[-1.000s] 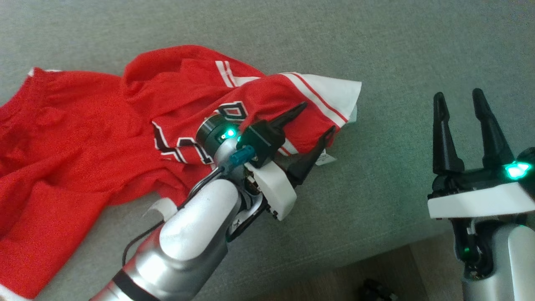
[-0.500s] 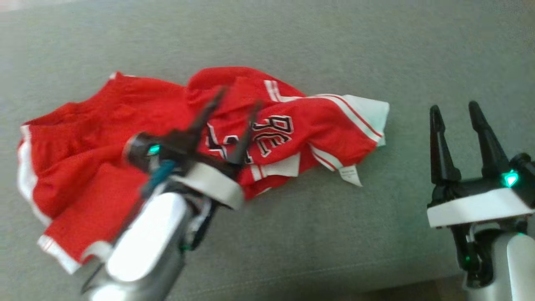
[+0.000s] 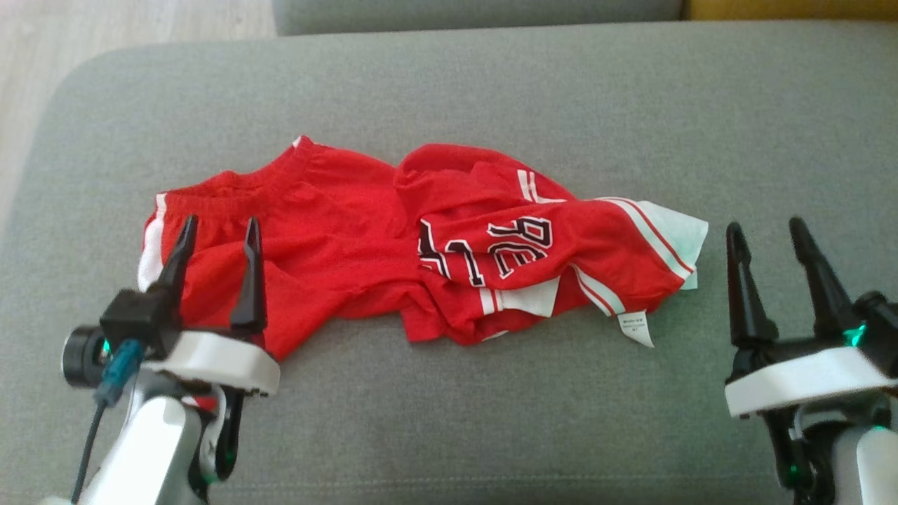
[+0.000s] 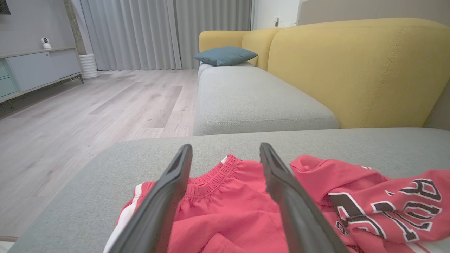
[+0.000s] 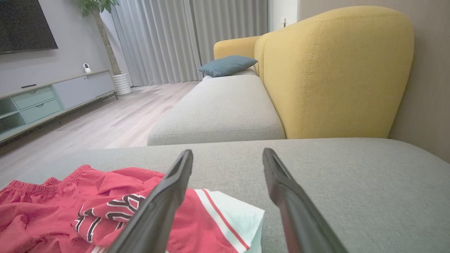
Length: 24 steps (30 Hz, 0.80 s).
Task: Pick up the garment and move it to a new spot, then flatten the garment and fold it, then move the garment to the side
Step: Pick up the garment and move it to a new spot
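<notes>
Left claw [image 3: 220, 224] spread, empty, poised over the 9 o'clock end of the red garment [image 3: 351, 238]. Right claw [image 3: 765, 226] also spread and empty, just off its 3 o'clock end. Garment lies crumpled mid-cushion [image 3: 449, 91], lettered leg bunched over itself. Judgement: flattening is next. Pinch waistband [image 3: 231, 184] and white-striped hem [image 3: 673, 231] low, one layer only, then draw apart evenly toward 9 and 3.

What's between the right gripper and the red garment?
Only a bare strip of grey cushion, as the head view shows. The right gripper, open, sits beside the garment without touching it.
</notes>
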{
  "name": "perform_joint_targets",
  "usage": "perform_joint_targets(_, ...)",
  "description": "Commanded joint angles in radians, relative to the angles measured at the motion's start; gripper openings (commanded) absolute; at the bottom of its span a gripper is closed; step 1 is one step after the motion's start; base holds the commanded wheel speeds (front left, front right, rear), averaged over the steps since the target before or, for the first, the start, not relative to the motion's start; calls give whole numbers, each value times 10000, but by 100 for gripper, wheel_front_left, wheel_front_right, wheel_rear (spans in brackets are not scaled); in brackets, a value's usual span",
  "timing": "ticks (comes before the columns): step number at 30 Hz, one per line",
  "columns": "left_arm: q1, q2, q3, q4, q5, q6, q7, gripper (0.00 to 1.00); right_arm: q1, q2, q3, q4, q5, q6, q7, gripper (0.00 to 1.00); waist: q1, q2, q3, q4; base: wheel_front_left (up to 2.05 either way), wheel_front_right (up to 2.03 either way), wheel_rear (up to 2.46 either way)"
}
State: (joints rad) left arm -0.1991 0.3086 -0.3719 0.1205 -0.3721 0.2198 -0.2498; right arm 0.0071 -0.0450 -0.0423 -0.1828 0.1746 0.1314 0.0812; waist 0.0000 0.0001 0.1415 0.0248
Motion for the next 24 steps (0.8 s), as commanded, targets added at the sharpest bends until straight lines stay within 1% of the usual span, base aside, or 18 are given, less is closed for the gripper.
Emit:
perform_joint_targets(1, -198, 295, 462, -427, 56, -6, -117, 100, -8, -53, 176, -312, -18, -7, 74, 100, 0, -1, -225, 97, 0, 0, 0)
perform_joint_targets(5, 219, 343, 362, -605, 120, -105, -118, 100, 253, -53, 144, -287, 4, -7, 155, 100, 0, -1, -474, 59, 0, 0, 0)
perform_joint_targets(12, 696, 423, 175, -716, 195, -102, -91, 100, 698, -53, 44, -386, 106, -7, 252, 100, 0, -1, -830, -6, 0, 0, 0)
perform_joint_targets(24, 877, 493, 112, -771, 86, -20, 66, 100, 781, -53, 54, -504, 150, -7, 300, 100, 0, -1, -843, -58, 0, 0, 0)
